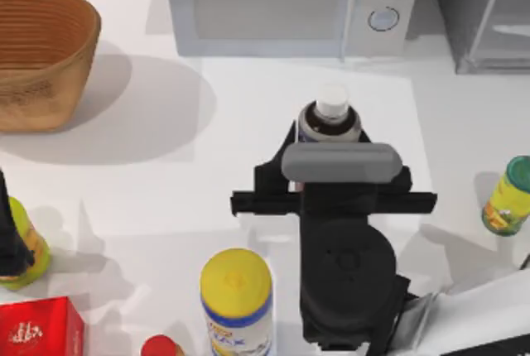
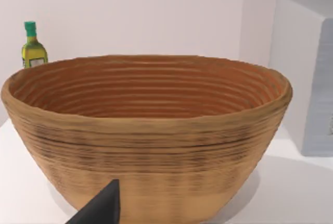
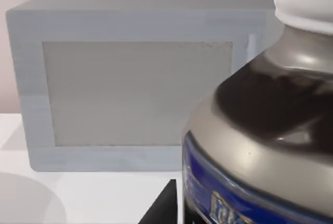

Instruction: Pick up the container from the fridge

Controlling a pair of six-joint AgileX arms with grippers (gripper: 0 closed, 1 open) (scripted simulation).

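The container (image 1: 331, 113), a dark bottle with a round white cap and a blue label, stands upright over the middle of the table in front of the microwave. My right gripper (image 1: 330, 142) is shut on the container's body, its wrist block covering the lower half from above. In the right wrist view the container (image 3: 260, 130) looms very close, with one dark fingertip (image 3: 164, 206) right against its side. The fridge (image 1: 464, 0) sits at the far right back corner, well away from the container. My left gripper (image 1: 7, 228) is parked at the table's left edge, open.
A light grey microwave (image 1: 281, 4) stands behind the container. A woven basket (image 1: 41, 50) occupies the back left. A yellow-lidded canister (image 1: 238, 298), a red box (image 1: 37, 327) and a yellow-green bottle (image 1: 31, 257) line the front. A green-capped yellow jar (image 1: 507, 194) stands at the right.
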